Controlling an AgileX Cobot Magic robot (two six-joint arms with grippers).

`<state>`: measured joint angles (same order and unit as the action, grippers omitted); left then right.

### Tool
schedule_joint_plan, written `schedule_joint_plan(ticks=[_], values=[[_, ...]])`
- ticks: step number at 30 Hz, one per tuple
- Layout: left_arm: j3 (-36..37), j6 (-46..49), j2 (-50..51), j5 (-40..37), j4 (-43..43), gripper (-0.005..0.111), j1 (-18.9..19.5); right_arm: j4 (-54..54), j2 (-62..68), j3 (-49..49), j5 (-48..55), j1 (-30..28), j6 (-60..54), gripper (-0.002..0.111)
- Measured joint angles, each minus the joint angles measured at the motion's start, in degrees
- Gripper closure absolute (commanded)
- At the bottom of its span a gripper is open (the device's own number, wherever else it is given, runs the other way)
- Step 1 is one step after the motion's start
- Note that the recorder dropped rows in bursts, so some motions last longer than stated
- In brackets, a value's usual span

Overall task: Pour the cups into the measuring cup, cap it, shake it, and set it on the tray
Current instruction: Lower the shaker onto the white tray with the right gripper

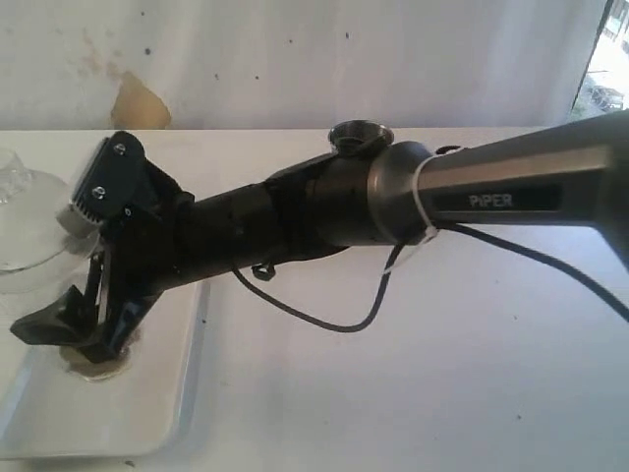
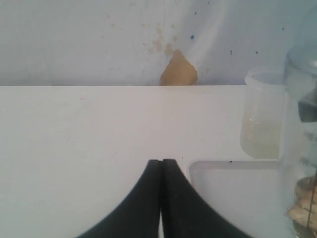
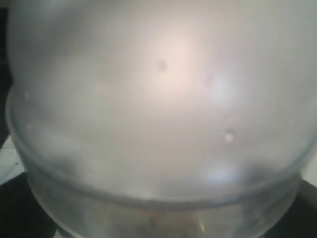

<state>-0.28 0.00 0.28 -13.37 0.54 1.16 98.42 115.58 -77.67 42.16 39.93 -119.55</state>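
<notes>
Though spread wide round measuring cup [image 2: 299, 158], tray [image 1: 118, 423] underneath, can't tell re R claw [image 1: 79, 339] grip: holding or just straddling. L claw [image 2: 161, 166] pinched shut, empty; tray corner ahead.

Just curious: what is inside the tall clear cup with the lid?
Brownish lumps lie at the bottom of the measuring cup. Liquid level is too blurred to tell; the right arm's fingers hide the rest.
</notes>
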Motion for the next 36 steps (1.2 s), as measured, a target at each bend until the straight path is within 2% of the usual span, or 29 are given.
schedule_joint_plan(ticks=[13,24,36], values=[[0.0,0.0,0.0,0.0,0.0,0.107,0.0,0.1,11.2,-8.7,-1.5,-0.5,-1.7,0.108],[0.0,0.0,0.0,0.0,0.0,0.107,0.0,0.3,15.2,-16.6,-1.1,-0.5,1.2,0.108],[0.0,0.0,0.0,0.0,0.0,0.107,0.0,1.0,17.7,-17.4,-5.8,-0.5,2.6,0.108]])
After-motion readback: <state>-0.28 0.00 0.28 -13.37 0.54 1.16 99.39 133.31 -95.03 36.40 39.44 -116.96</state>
